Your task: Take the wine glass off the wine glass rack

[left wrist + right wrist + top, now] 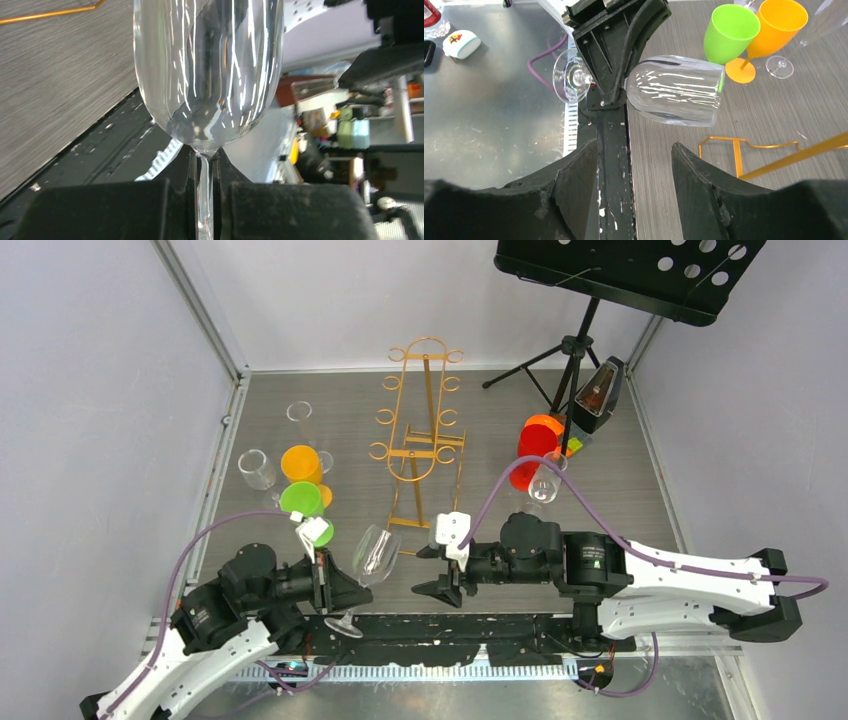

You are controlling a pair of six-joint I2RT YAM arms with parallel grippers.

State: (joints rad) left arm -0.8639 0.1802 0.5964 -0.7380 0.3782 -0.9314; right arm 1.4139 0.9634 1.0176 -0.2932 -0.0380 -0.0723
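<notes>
A clear wine glass (375,552) hangs tilted in the air near the table's front edge, clear of the gold wire rack (420,425) that stands mid-table. My left gripper (345,592) is shut on its stem. In the left wrist view the stem (204,195) runs between the black fingers (175,200) and the bowl (207,70) fills the top. In the right wrist view the glass (674,90) lies sideways in the left gripper's jaws. My right gripper (440,590) is open and empty, just right of the glass; its fingers (579,185) frame the table edge.
Green (300,500) and orange (300,462) goblets and clear glasses (256,468) stand at the left. Red and orange cups (530,445) and a clear glass (545,485) stand at the right. A black music stand (620,280) and a metronome (598,395) are at the back right.
</notes>
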